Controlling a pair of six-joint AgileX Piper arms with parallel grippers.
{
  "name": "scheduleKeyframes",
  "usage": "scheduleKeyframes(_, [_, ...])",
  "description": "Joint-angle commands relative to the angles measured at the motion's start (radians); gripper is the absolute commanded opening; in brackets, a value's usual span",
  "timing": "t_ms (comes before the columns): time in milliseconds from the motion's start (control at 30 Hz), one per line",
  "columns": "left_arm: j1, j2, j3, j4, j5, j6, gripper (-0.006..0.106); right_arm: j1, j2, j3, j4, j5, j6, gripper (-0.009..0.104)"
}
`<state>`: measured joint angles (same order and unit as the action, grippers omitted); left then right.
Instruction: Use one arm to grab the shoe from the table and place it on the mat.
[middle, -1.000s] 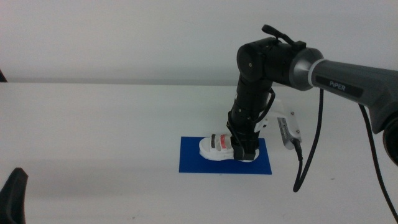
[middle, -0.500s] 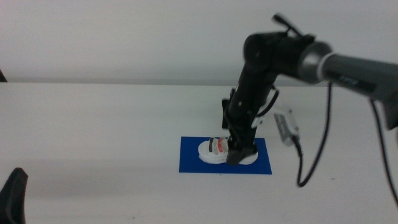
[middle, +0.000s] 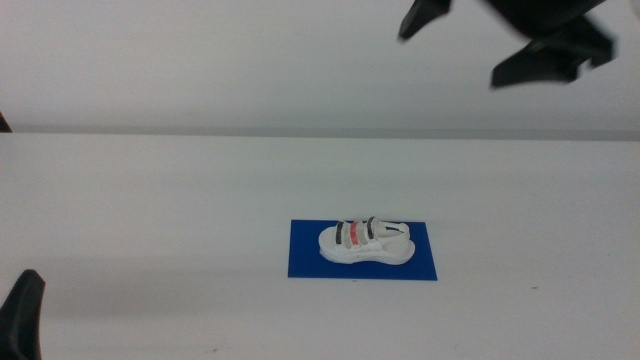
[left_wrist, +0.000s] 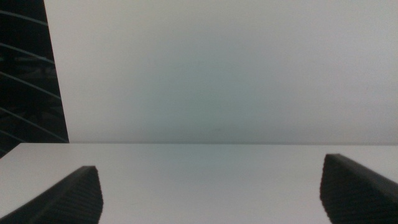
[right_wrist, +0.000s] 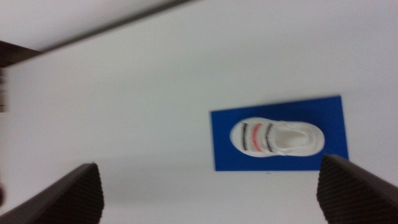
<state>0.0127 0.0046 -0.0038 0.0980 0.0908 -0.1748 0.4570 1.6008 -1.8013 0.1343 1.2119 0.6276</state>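
Note:
The white shoe (middle: 365, 242) with black and red straps lies flat on the blue mat (middle: 303, 262), on the white table (middle: 150, 200). My right gripper (middle: 480, 40) is high above the table at the top right, blurred, open and empty. In the right wrist view the shoe (right_wrist: 277, 137) lies on the mat (right_wrist: 323, 112) far below the open right gripper (right_wrist: 208, 165). My left gripper (middle: 22, 312) waits at the bottom left corner; the left wrist view shows it (left_wrist: 209, 165) open and empty.
Bare white table surrounds the mat on all sides. A pale wall rises behind the table's far edge (middle: 300, 132). A dark area (left_wrist: 25, 68) shows at one side of the left wrist view.
My right gripper has let go of the shoe and risen from the mat to the top of the picture. The shoe stays on the mat. The left arm has not moved.

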Motion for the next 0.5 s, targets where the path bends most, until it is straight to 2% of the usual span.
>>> scheduleKeyframes(0, [-0.004, -0.041, 0.043, 0.0, -0.011, -0.006, 0.094, -0.004, -0.079, 0.0, 0.003, -0.01, -0.038, 0.091])
scheduleKeyframes(67, [-0.004, -0.041, 0.043, 0.0, -0.011, -0.006, 0.094, -0.004, -0.126, 0.0, 0.003, -0.053, -0.035, 0.091])
scheduleKeyframes(133, [-0.004, -0.041, 0.043, 0.0, -0.011, -0.006, 0.094, -0.004, -0.163, 0.0, -0.032, -0.129, -0.104, 0.091])
scheduleKeyframes(200, [-0.004, -0.041, 0.043, 0.0, -0.011, -0.006, 0.094, -0.004, -0.207, 0.0, -0.108, -0.134, -0.315, 0.091])
scheduleKeyframes(267, [-0.004, -0.041, 0.043, 0.0, -0.011, -0.006, 0.094, -0.006, -0.265, 0.023, -0.18, -0.09, -0.384, 0.091])
scheduleKeyframes(400, [-0.004, -0.041, 0.043, 0.0, -0.011, -0.006, 0.094, -0.059, -0.477, 0.246, -0.266, -0.158, -0.441, 0.091])
scheduleKeyframes(467, [-0.004, -0.041, 0.043, 0.0, -0.011, -0.006, 0.094, -0.1, -0.6, 0.425, -0.274, -0.262, -0.474, 0.091])
